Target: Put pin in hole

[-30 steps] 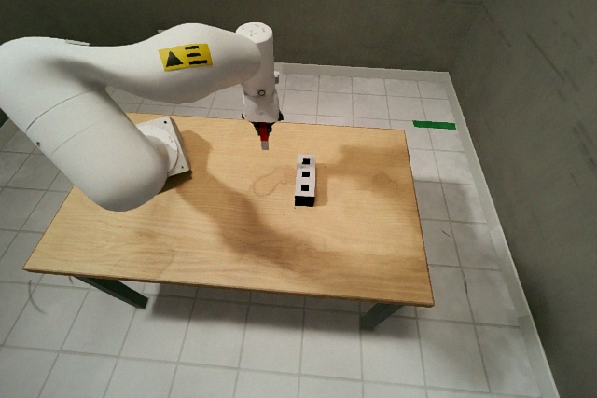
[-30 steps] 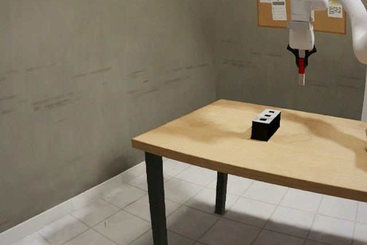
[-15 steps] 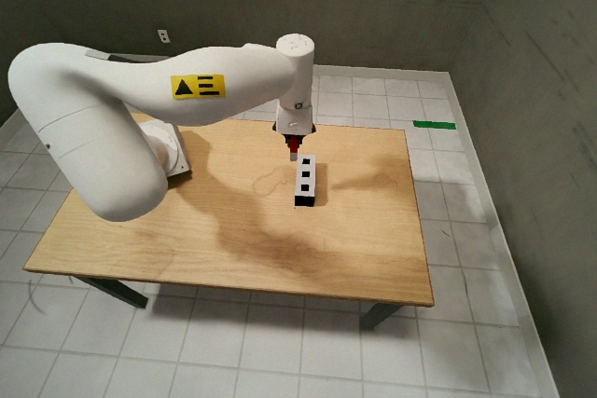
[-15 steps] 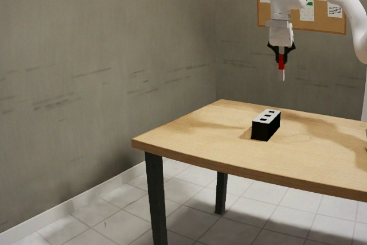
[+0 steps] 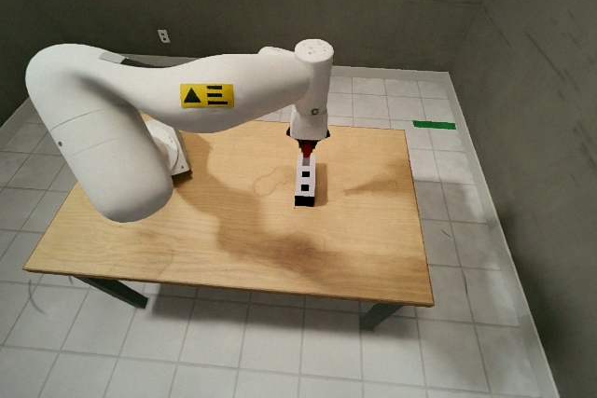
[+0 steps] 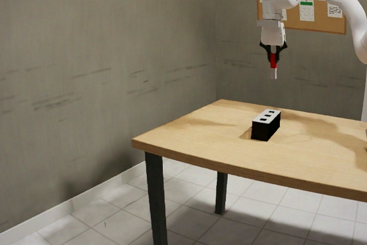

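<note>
A black block [image 5: 304,199] [image 6: 262,129] with a white top and three square holes in a row stands on the wooden table [image 5: 145,240] [image 6: 296,159]. My gripper [image 5: 307,143] [image 6: 273,54] is shut on the pin [image 5: 306,146] [image 6: 273,65] by its red upper part. The pin hangs upright, red end up and white end down, high above the block. In the top view it lines up over the far end of the block, and its white tip blends with the block's top.
The arm's big white links [image 5: 120,109] hang over the table's left side, with the base at the back left. A cork board [image 6: 323,8] hangs on the wall behind the arm.
</note>
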You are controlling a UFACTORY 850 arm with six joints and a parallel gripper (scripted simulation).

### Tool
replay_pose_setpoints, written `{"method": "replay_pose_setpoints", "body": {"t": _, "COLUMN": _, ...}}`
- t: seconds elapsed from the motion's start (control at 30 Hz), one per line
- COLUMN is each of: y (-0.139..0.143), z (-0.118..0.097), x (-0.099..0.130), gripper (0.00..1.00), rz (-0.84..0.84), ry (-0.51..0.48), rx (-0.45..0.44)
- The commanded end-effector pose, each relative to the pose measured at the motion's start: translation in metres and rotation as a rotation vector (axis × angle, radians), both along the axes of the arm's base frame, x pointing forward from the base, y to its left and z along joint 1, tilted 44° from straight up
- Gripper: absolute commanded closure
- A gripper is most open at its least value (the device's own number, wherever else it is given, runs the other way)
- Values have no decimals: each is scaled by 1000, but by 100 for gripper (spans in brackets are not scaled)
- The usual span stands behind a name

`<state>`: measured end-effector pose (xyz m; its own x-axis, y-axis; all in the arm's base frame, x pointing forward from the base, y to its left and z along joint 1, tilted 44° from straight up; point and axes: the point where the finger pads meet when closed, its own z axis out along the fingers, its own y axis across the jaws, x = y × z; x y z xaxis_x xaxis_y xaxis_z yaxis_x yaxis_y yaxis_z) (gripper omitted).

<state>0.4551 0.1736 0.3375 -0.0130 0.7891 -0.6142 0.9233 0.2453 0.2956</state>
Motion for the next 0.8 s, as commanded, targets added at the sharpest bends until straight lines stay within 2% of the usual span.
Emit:
{"method": "replay_pose_setpoints", "body": {"t": 0.0, "y": 1, "z": 1, "x": 1, "gripper": 100, "rz": 0, "ry": -1, "rx": 1}}
{"method": "replay_pose_setpoints", "body": {"t": 0.17, "y": 1, "z": 1, "x": 1, "gripper": 100, "rz": 0, "ry": -1, "rx": 1}}
{"method": "replay_pose_setpoints", "body": {"t": 0.2, "y": -39, "z": -50, "x": 30, "gripper": 100, "rz": 1, "ry": 0, "rx": 1}}
{"method": "replay_pose_setpoints", "body": {"t": 0.27, "y": -40, "z": -51, "x": 30, "gripper": 100, "rz": 1, "ry": 0, "rx": 1}}
{"method": "replay_pose_setpoints", "body": {"t": 0.37, "y": -62, "z": -79, "x": 46, "gripper": 100, "rz": 1, "ry": 0, "rx": 1}}
{"method": "replay_pose_setpoints", "body": {"t": 0.73, "y": -62, "z": -80, "x": 47, "gripper": 100, "rz": 1, "ry": 0, "rx": 1}}
{"method": "replay_pose_setpoints", "body": {"t": 0.77, "y": -74, "z": -94, "x": 55, "gripper": 100, "rz": 1, "ry": 2, "rx": 2}}
